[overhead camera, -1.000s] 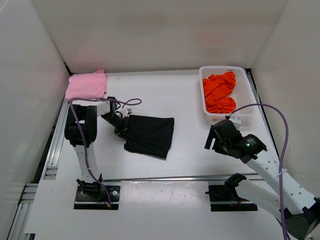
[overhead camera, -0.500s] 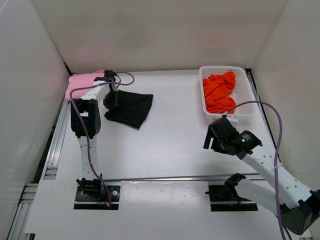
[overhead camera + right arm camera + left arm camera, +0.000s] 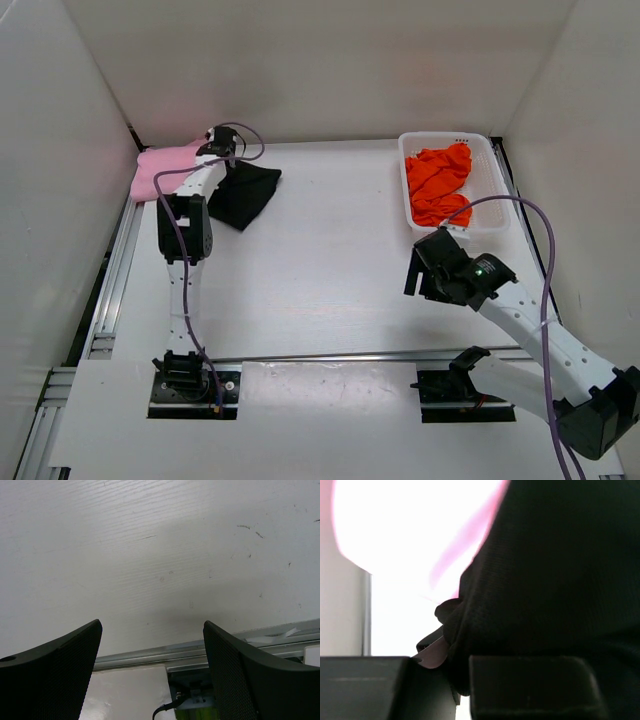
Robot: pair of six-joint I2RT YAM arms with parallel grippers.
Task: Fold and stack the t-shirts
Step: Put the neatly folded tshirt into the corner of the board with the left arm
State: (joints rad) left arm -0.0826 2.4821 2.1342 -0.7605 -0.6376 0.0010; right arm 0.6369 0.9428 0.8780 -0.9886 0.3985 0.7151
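Farthest left of the basket lies the pink t-shirt, a flat, compact bundle that looks folded and forms the base of the stack. Just on its basket side, the left gripper is pinched almost fully closed on the black t-shirt. The wrist view shows dark cloth caught between the fingertips, with pink behind it. The black shirt looks folded and overlaps the pink one's near edge, but it is not yet squarely on top. Inside the basket, the orange t-shirt sits crumpled and unfolded. Just in front of the basket, the right gripper hangs over bare table with its jaws wide apart, holding nothing. By my reckoning, one shirt is done, the second is being placed, and the third is untouched.
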